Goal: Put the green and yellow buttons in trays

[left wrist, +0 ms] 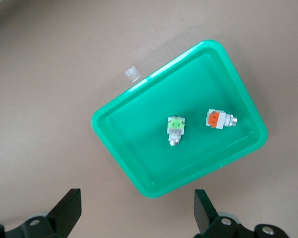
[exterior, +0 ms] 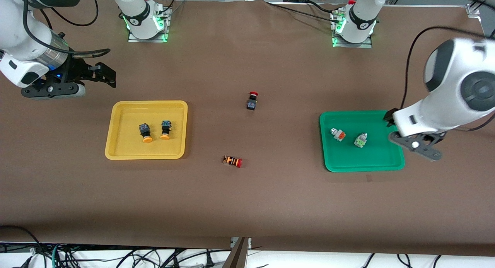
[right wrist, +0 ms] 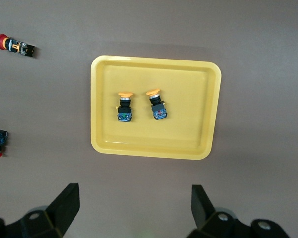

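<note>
The yellow tray (exterior: 116, 144) holds two black-bodied buttons with yellow-orange caps (exterior: 145, 132) (exterior: 166, 130), lying side by side. In the green tray (exterior: 363, 165) lie two silver-bodied buttons, one orange-faced (exterior: 337, 134) and one green-faced (exterior: 360, 140). My left gripper (exterior: 415, 146) hangs open and empty above the green tray's edge toward the left arm's end; its wrist view shows the tray (left wrist: 114, 148) and both buttons (left wrist: 175, 130) (left wrist: 218, 119) past the spread fingers (left wrist: 69, 206). My right gripper (exterior: 106, 75) hovers open and empty beside the yellow tray (right wrist: 154, 150).
A black-bodied button with a red cap (exterior: 252, 101) lies on the brown table between the trays. An orange-striped button with a red cap (exterior: 232, 161) lies nearer the front camera. A small scrap of tape (left wrist: 132, 73) sits beside the green tray.
</note>
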Available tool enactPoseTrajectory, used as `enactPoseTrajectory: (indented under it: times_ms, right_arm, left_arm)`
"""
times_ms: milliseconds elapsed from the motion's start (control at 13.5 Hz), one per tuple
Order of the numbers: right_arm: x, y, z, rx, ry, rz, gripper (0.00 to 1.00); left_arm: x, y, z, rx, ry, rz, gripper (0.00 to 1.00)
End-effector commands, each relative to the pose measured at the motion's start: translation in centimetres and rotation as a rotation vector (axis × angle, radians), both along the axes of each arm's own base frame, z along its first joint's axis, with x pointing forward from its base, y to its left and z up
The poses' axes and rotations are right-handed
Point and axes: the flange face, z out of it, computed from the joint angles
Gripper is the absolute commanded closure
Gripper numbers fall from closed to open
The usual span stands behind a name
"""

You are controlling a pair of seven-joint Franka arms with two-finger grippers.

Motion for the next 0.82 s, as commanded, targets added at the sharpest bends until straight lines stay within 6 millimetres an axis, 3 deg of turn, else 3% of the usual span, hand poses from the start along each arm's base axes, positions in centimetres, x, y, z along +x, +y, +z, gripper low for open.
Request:
enactPoseTrajectory:
  times_ms: [0, 74, 223, 297, 446, 520, 595, 669, 743]
  right_arm:
    - [0.5, -0.1, 0.6, 0.001, -0.026, -0.014, 0.01]
    - [0.6, -0.1, 0.5, 0.001, -0.028, -0.014, 0.01]
    - [0.5, -0.1, 0.5, 0.001, -0.028, -0.014, 0.01]
    - [0.5, -0.1, 0.5, 0.001, -0.029, -0.016, 0.01]
    - [0.4, -0.1, 0.6, 0.001, -0.031, -0.014, 0.01]
    - [0.5, -0.1, 0.6, 0.002, -0.033, -0.014, 0.01]
    - [0.5, -0.1, 0.7, 0.002, -0.034, -0.014, 0.01]
    - [0.5, 0.0, 0.7, 0.002, -0.034, -0.013, 0.01]
    - [0.4, 0.0, 0.7, 0.004, -0.034, -0.013, 0.01]
  left_arm:
    - [-0.7, 1.7, 6.5, -0.061, -0.035, 0.070, 0.00]
    - [-0.4, 1.8, 7.3, -0.067, -0.054, 0.075, 0.00]
    - [-0.1, 2.4, 7.0, -0.062, -0.065, 0.152, 0.00]
    - [-0.4, 1.4, 7.8, -0.060, -0.081, 0.234, 0.00]
    - [-0.9, 2.4, 8.2, -0.133, -0.082, 0.326, 0.00]
    - [-2.5, 2.9, 9.7, -0.148, -0.096, 0.348, 0.00]
    - [-4.1, 2.1, 9.0, -0.126, -0.091, 0.351, 0.00]
    - [-5.3, 3.5, 9.6, -0.124, -0.148, 0.377, 0.00]
    - [-6.2, 3.5, 9.5, -0.132, -0.179, 0.371, 0.00]
